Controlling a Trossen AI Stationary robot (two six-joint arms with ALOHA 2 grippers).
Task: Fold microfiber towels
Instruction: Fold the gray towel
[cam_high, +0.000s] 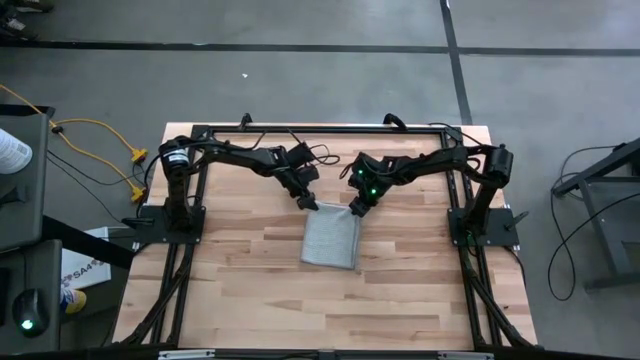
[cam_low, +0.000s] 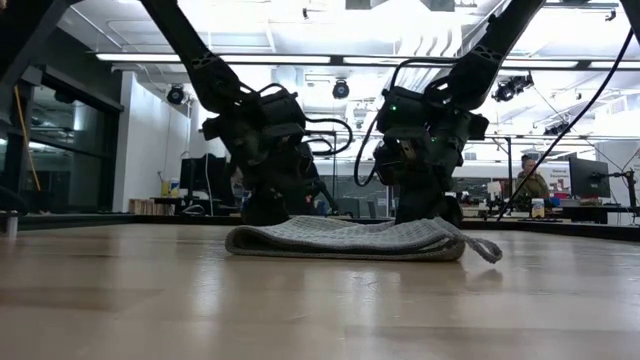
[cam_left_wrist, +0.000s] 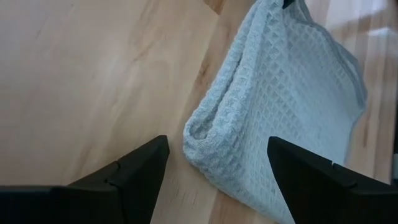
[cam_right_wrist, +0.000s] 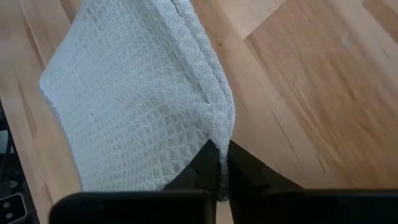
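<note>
Towel (cam_high: 331, 239) is lying folded near the middle of the table (cam_high: 240, 300), and both arms are hanging over its far edge, one at each far corner. Your right gripper (cam_right_wrist: 222, 163) is pinching that corner's stacked layers, fingers nearly closed with cloth squeezed between them. Your left gripper (cam_left_wrist: 214, 168) is sitting wide open, holding nothing, with the folded corner lying between its fingers (cam_left_wrist: 140, 168) but not touching either one, as far as I can tell. So if you're pulling with the right now, you're probably dragging one corner only and the whole fold is skewing or peeling open, since nothing's anchoring the other side. Also watch the left when you're closing it: it could be grabbing just the top layer, or shoving the fold off the towel's edge instead of catching it. The loose flap sticking out at one end in the low view could be snagging too.
</note>
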